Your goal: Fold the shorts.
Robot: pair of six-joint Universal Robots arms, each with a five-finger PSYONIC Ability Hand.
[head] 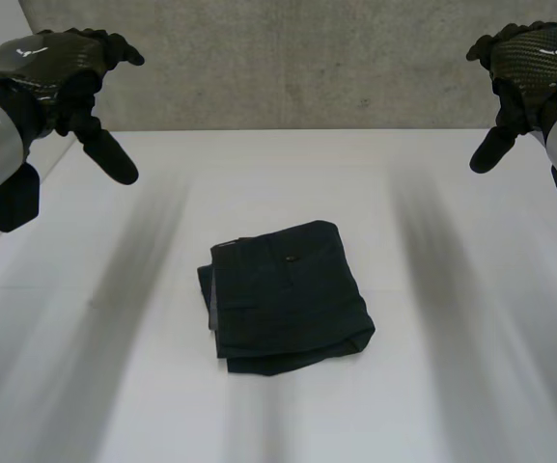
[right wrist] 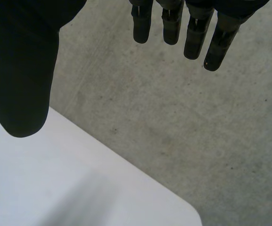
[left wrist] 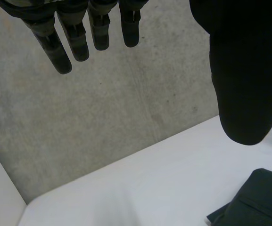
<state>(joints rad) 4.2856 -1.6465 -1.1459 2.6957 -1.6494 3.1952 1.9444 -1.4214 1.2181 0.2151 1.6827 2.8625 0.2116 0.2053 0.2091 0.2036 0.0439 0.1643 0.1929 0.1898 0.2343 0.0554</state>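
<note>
The dark shorts (head: pixel 286 294) lie folded into a compact square at the middle of the white table (head: pixel 432 386), and a corner of the shorts (left wrist: pixel 260 200) shows below my left thumb. My left hand (head: pixel 61 72) hovers high at the far left, well clear of the cloth. Its fingers (left wrist: pixel 79 35) are straight and its thumb (left wrist: pixel 244 80) is spread wide, with nothing held. My right hand (head: pixel 534 68) hangs high at the far right, also apart from the shorts. Its fingers (right wrist: pixel 192 33) and thumb (right wrist: pixel 22 80) are relaxed and empty.
A grey concrete floor shows beyond the table's far edge. Bare white tabletop surrounds the shorts on every side. The table's far corner (right wrist: pixel 183 207) shows beneath my right hand.
</note>
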